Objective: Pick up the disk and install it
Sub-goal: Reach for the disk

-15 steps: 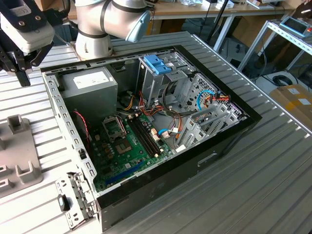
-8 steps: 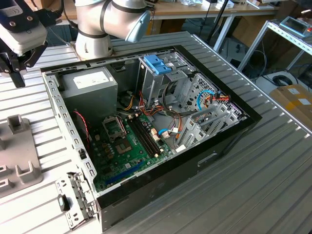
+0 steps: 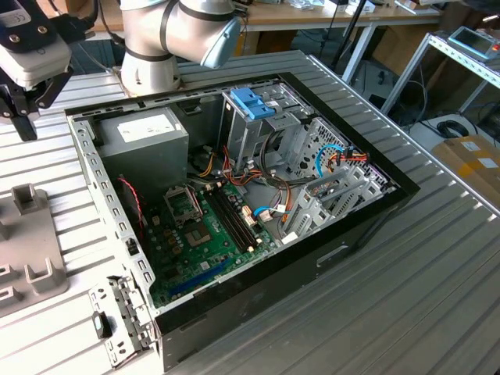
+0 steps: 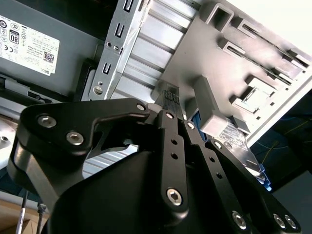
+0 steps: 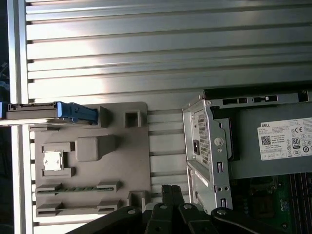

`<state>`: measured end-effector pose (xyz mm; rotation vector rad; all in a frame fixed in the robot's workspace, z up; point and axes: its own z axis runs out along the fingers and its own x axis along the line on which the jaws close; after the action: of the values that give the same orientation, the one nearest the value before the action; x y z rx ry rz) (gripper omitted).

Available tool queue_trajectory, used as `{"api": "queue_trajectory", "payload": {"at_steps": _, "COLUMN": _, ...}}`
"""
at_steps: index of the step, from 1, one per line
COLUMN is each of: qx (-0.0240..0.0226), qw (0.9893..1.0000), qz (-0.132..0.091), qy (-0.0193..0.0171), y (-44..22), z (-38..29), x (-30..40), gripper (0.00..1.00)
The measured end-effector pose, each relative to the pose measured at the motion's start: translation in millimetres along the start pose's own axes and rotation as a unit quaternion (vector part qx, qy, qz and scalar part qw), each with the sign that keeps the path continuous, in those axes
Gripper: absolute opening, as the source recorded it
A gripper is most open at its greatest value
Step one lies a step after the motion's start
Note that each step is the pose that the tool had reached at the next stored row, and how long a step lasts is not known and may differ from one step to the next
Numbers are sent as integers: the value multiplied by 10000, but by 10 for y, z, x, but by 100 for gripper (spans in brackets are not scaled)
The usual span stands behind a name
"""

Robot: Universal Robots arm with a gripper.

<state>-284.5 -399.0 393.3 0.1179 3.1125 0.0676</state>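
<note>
Standing on its thin edge, the disk (image 5: 48, 112) appears in the first wrist view as a narrow strip along one border of the grey tray (image 5: 134, 165). Its long axis runs parallel to the grooves of the ribbed table (image 5: 146, 48). One blue-railed end points toward the computer case (image 5: 202, 146), and the other end sticks out past the tray's border on the side away from the case. On the same tray lie a square chip (image 5: 52, 161) and a green memory stick (image 5: 73, 189), each in its own holder.

The claw (image 5: 168, 191) is closed with nothing between its fingers. It sits across the tray from the disk, apart from it.

The second wrist view looks along the closed claw (image 4: 169, 97) at the tray's raised blocks, with the labelled power box (image 4: 29, 44) off to one side.

The exterior view adds the wider scene. The claw (image 3: 26, 129) hangs above the table (image 3: 406, 289) at the exterior view's left, beside the corner of the open computer case (image 3: 312, 258) and over the far part of the tray (image 3: 19, 242). Inside the case are the power box (image 3: 144, 141), the green circuit board (image 3: 203, 234) and a silver drive cage topped by a blue latch (image 3: 251, 101).
</note>
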Motion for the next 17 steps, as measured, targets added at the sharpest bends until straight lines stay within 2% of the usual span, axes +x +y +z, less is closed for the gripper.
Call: {"api": "queue_trajectory", "payload": {"at_steps": 17, "qx": 0, "qw": 10000, "qz": 0, "qy": 0, "y": -4, "z": -2, "x": 50, "gripper": 10}}
